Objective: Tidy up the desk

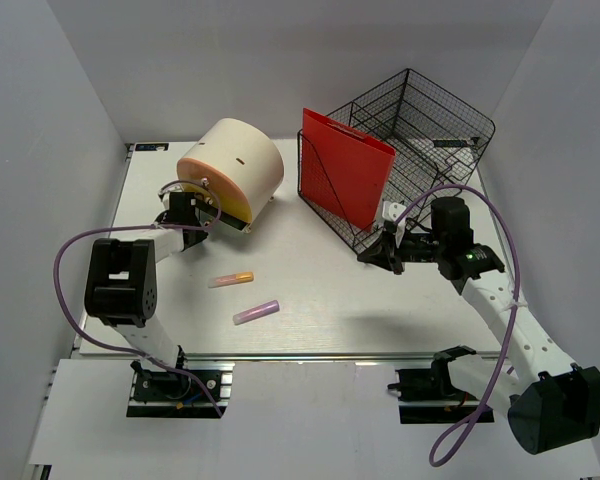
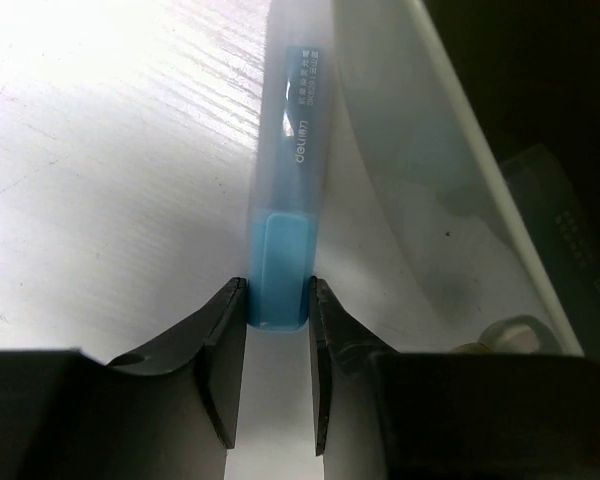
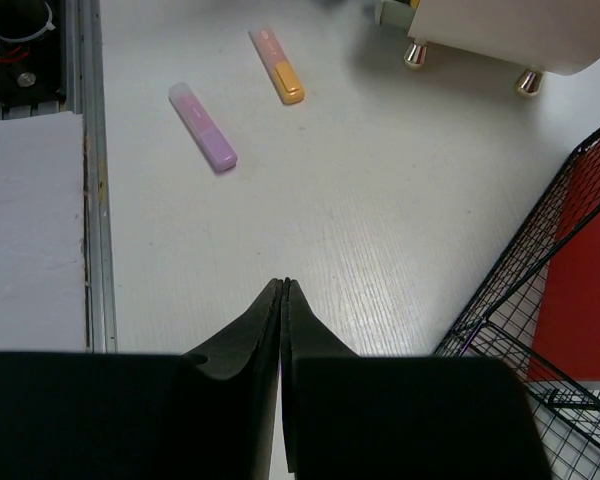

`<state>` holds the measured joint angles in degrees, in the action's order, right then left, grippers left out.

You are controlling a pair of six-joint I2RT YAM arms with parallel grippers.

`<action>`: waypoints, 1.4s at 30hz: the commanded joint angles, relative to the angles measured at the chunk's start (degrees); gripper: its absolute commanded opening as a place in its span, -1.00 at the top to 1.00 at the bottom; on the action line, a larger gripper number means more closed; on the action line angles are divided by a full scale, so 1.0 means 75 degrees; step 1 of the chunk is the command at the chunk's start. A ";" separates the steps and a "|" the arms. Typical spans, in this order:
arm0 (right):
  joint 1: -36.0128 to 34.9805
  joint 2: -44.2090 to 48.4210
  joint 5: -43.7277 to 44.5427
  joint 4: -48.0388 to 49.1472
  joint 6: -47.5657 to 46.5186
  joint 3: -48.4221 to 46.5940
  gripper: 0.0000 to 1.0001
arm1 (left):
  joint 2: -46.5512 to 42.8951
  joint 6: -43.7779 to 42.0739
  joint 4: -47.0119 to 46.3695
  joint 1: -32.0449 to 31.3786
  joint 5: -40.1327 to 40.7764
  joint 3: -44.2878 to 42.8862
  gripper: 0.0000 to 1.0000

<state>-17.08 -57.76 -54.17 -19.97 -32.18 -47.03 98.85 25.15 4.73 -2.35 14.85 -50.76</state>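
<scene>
Left claw (image 1: 205, 208) at the cream drum (image 1: 235, 165) and right claw (image 1: 372, 255) beside the wire basket (image 1: 420, 130) over the white surface (image 1: 320, 300) from above; at the left wrist, clamped on a blue highlighter (image 2: 292, 160) lying on it; at the right wrist, pressed together, purple highlighter (image 3: 204, 126) and orange highlighter (image 3: 277, 66) ahead.

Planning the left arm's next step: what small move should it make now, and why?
Probably a short straight lift. The left gripper clasps the end of the blue translucent plastic highlighter pen, which lies flat on the white desk close beside the round cream plastic container. Raising the pen first should clear that container before carrying it anywhere.
</scene>
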 commanded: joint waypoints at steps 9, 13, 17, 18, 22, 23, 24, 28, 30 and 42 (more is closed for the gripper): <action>0.0027 0.0283 -0.0148 -0.0045 -0.0185 -0.0152 0.91 | -0.1527 0.0408 0.1103 0.0126 -0.0034 0.0580 1.00; 0.0028 0.0388 -0.0195 -0.0045 -0.0185 -0.0152 0.91 | -0.2432 0.0689 0.1628 0.0126 -0.0514 0.0605 1.00; 0.0039 0.0459 -0.0230 -0.0045 -0.0197 -0.0164 0.91 | -0.3311 0.1041 0.1971 0.0126 -0.1052 0.0639 1.00; 0.0028 0.0470 -0.0242 -0.0045 -0.0185 -0.0164 0.90 | -0.3475 0.1250 0.2052 0.0126 -0.1170 0.0651 1.00; 0.0039 0.0529 -0.0265 -0.0056 -0.0197 -0.0164 0.91 | -0.4365 0.1802 0.2100 0.0126 -0.1803 0.0745 1.00; 0.0039 0.0552 -0.0254 -0.0045 -0.0185 -0.0164 0.91 | -0.4483 0.2059 0.2076 0.0126 -0.1955 0.0733 1.00; 0.0039 0.0541 -0.0254 -0.0056 -0.0197 -0.0175 0.91 | -0.4577 0.2177 0.2018 0.0126 -0.1968 0.0745 1.00; 0.0039 0.0576 -0.0265 -0.0045 -0.0197 -0.0164 0.91 | -0.4684 0.2775 0.1702 0.0126 -0.2542 0.0651 1.00; 0.0039 0.0588 -0.0254 -0.0057 -0.0209 -0.0164 0.91 | -0.4439 0.3161 0.1468 0.0126 -0.2776 0.0523 1.00; 0.0039 0.0553 -0.0207 -0.0092 -0.0279 -0.0164 0.91 | -0.3840 0.5517 -0.0548 0.0126 -0.3398 0.1014 1.00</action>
<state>-16.93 -54.35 -54.59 -20.08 -33.45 -47.03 70.41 60.53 7.33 -1.48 -8.56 -43.94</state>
